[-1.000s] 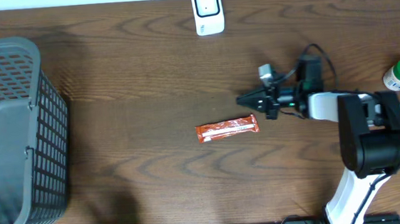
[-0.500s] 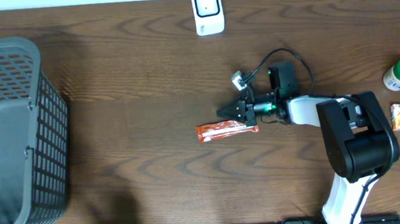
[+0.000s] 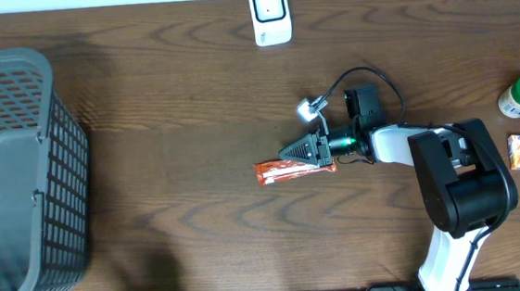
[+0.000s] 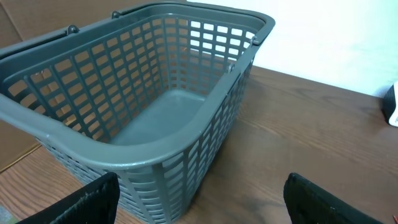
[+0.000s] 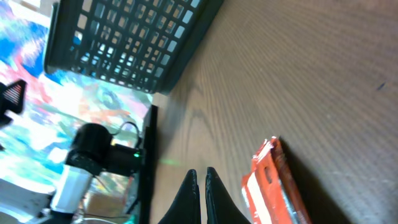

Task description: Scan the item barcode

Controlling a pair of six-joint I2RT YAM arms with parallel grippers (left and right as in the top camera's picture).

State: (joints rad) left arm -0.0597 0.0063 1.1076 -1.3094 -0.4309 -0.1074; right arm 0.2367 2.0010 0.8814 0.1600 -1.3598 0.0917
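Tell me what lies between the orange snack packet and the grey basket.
Nothing. In the overhead view the stretch of table between the orange packet and the grey basket is bare wood.

A flat orange-red foil-wrapped snack bar (image 3: pixel 285 170) lay on its broad face near the middle of the brown wooden table (image 3: pixel 175 124). Its long axis ran roughly left to right, and its right end was tipped slightly toward the far edge. White print showed along its top face. In the right wrist view the bar (image 5: pixel 273 183) showed a crimped, serrated end seam and a shiny surface. A small white rounded-rectangle barcode scanner (image 3: pixel 269 13) with a dark-outlined window stood at the far edge of the table, well apart from the bar and slightly to its left.
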